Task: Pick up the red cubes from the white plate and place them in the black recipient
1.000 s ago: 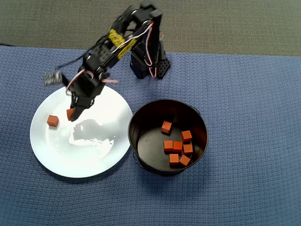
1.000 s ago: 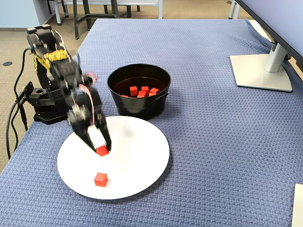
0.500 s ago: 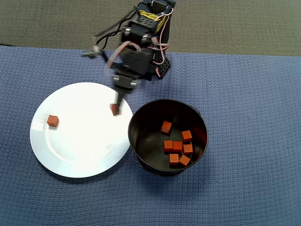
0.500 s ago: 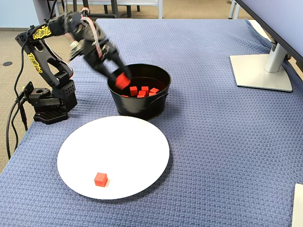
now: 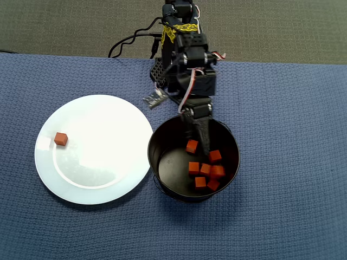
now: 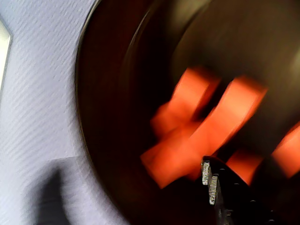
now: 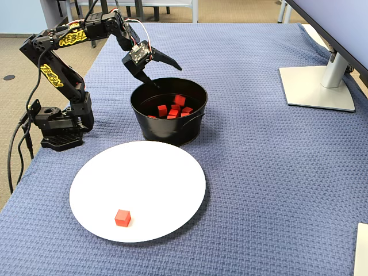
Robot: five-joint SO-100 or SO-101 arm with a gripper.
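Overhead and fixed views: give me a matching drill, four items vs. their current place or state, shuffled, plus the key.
Items
1. gripper
2. white plate
3. black pot
4. blue cloth

States
A. holds a pile of red cubes
B. covers the table
C. open, above the pot's rim
D. carries one lone cube

Pairs: 1-C, 2-D, 3-A, 4-B

A textured blue cloth covers the counter. Beyond its far edge lies grey-brown carpet. In the fixed view, a monitor stand sits at right, and chair legs stand behind.
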